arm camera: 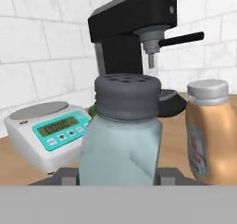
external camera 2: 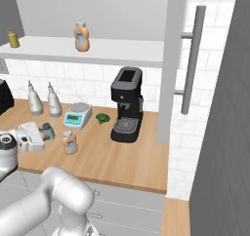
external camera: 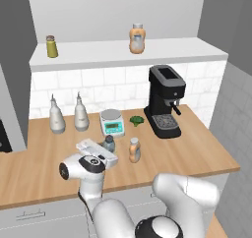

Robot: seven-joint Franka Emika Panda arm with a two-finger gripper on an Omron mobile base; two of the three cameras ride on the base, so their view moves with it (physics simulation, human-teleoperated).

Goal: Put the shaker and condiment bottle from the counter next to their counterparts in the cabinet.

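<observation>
On the surface [external camera: 206, 148], left of the condiment bottle [external camera: 134, 150], the shaker [arm camera: 122, 135] stands between the jaws of the gripper [external camera: 104, 150], closure indeterminate; judged light, rigid, smooth-sided, best gripped mid-body below the cap.

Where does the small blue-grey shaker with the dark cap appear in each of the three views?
Left base view: the shaker stands on the counter, lower centre, just beyond the gripper, left of the condiment bottle.
Right base view: the shaker is at the left edge, again left of the bottle.
Hand view: it is large and central, between the fingers.
Shared landmark: the black coffee machine behind it.
</observation>
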